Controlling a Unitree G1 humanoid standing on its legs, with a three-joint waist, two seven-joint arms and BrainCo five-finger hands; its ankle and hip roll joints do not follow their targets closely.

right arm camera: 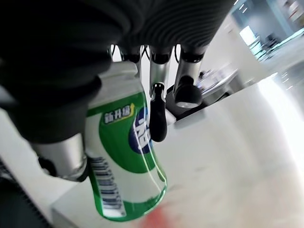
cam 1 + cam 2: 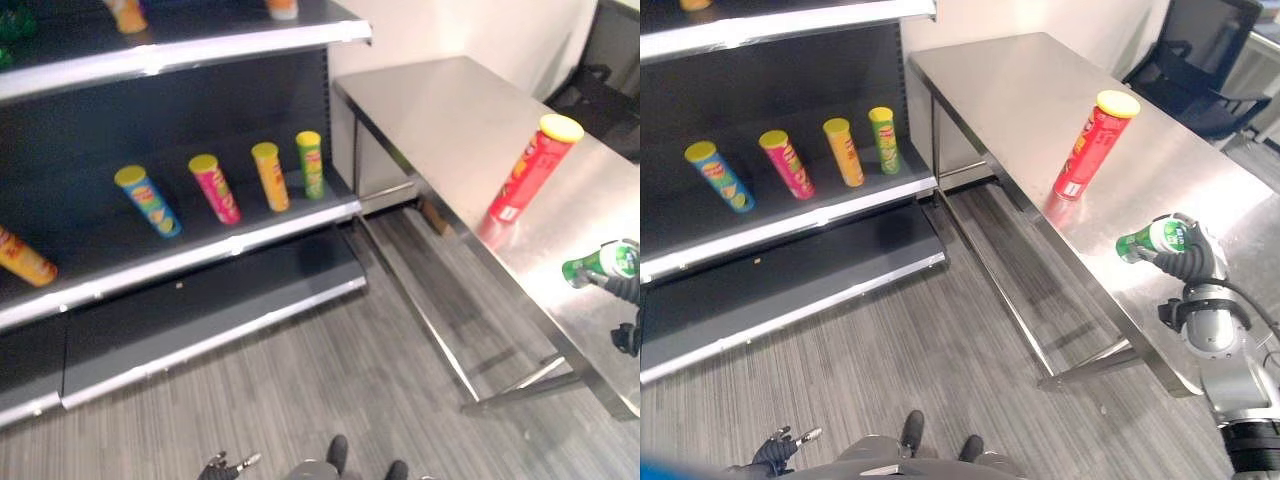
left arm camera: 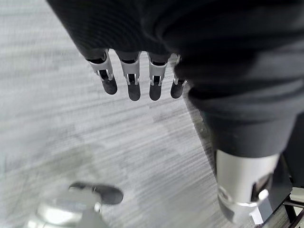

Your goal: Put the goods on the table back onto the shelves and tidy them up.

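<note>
While the left hand (image 3: 133, 78) just dangles open over the floor, five tubes (image 2: 785, 163) stand on the shelf (image 2: 790, 232), a red tube (image 2: 1095, 145) waits on the desk (image 2: 1040, 90), and the right hand (image 2: 1185, 258) is wrapped round a green bottle (image 2: 1150, 240) above the desk edge. Loose-looking hold, so it might slip mid-swing.

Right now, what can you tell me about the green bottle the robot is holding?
The green bottle is a small plastic one, green with a white band and blue lettering, a barcode near one end. The right robot hand has its fingers curled round it, holding it tipped on its side, one end pointing toward the red chip tube. It is held above the near part of the steel table, seemingly clear of the surface.
</note>
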